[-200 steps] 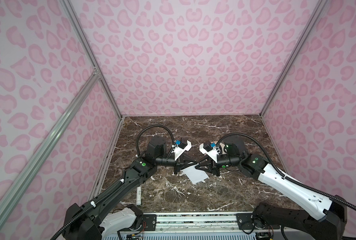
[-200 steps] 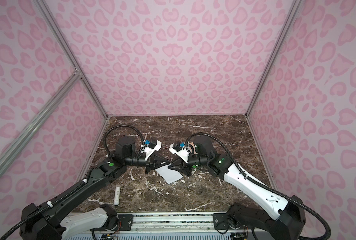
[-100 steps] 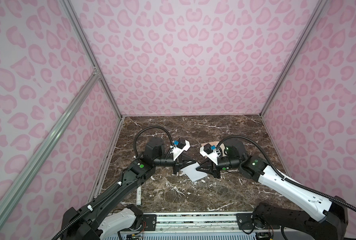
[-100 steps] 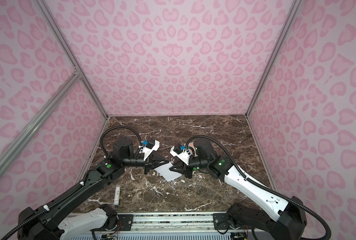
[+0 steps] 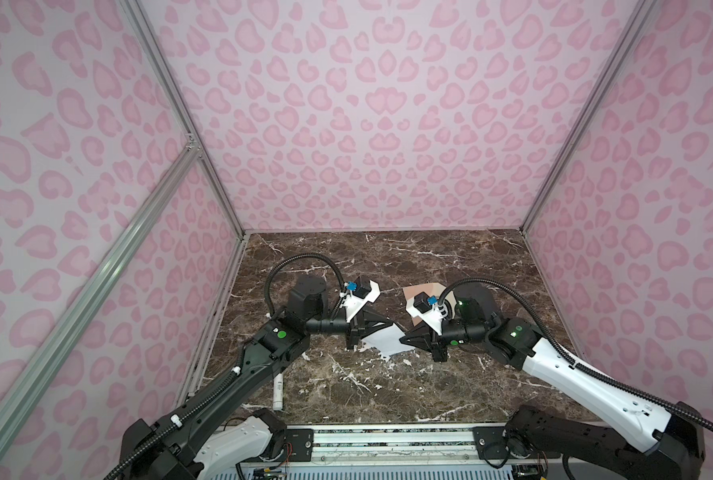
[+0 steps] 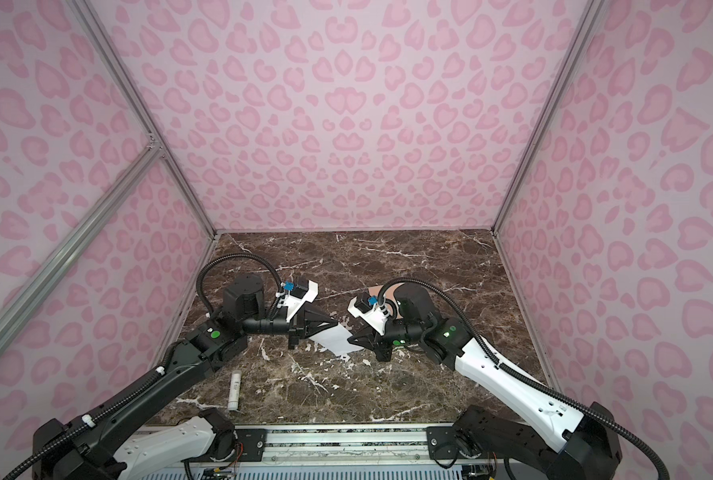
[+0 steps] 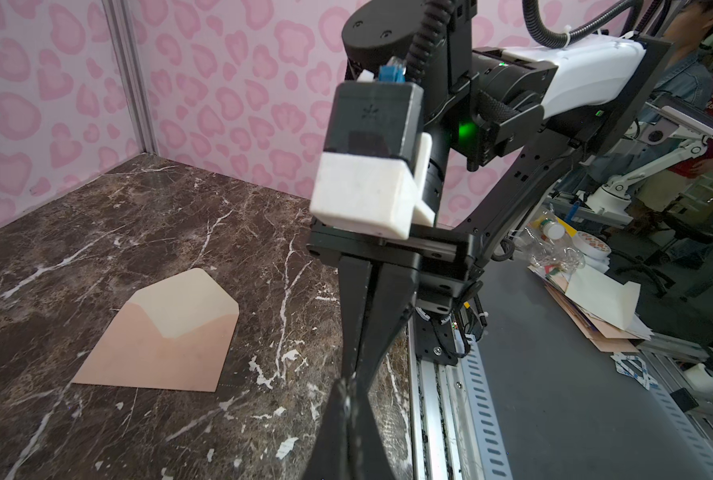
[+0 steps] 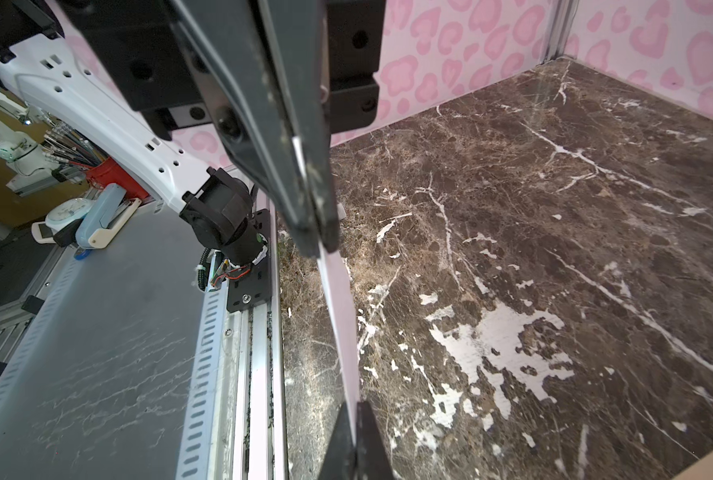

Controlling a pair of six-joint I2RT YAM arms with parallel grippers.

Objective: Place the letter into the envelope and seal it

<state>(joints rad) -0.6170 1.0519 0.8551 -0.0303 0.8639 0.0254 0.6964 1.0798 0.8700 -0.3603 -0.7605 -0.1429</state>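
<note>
Both pairs of my jaws are pressed closed on the letter [image 5: 382, 341], one at each end. My left jaws pinch its left edge and my right jaws pinch the opposite edge. The tips face each other with only the sheet between them.

The letter hangs tilted over the middle of the tabletop [image 5: 388, 257]. From my right wrist the letter [image 8: 338, 307] shows edge-on, a thin pale strip running from one pair of jaws to the other. I cannot tell whether its lowest corner touches the marble.

The envelope [image 7: 159, 345] lies flat on the tabletop with its flap open and its paler inner side up. It is apart from the letter, right of the middle, and nearer the back edge than my right jaws. In both top views my right wrist covers most of the envelope [image 5: 419, 291].

A white glue stick [image 5: 278, 390] lies by itself near the front left corner, just beside my left arm [image 5: 263, 357].
</note>
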